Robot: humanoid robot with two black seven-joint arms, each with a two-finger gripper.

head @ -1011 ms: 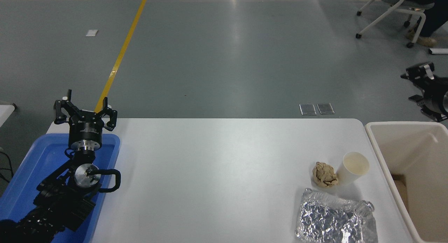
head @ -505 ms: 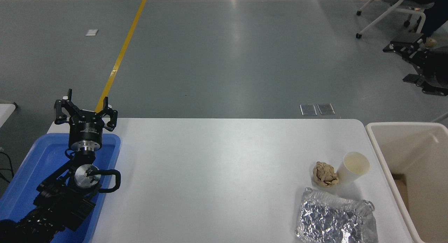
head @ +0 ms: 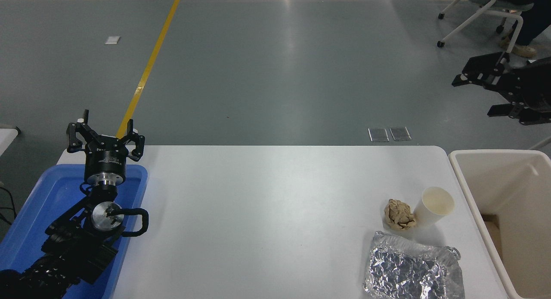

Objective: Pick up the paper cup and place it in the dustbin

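**Right arm swinging in; cup untouched**

Left gripper (head: pixel 104 137) parked over the blue tray (head: pixel 26 213), jaws spread, unchanged. Cup (head: pixel 434 206) upright on the table (head: pixel 267 213), touching the paper ball (head: pixel 399 214), foil (head: pixel 411 269) just in front, bin (head: pixel 462 180) near at right. Right gripper (head: pixel 475 90), jaws spread and empty, has moved leftward from the frame edge over the last second, well above the cup. Judgement: approach phase; descent and grasp not begun.

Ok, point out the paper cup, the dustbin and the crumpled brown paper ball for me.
paper cup (head: pixel 434 208): head view, on its white outer wall below the rim.
dustbin (head: pixel 462 178): head view, on its left rim.
crumpled brown paper ball (head: pixel 398 214): head view, on its middle.
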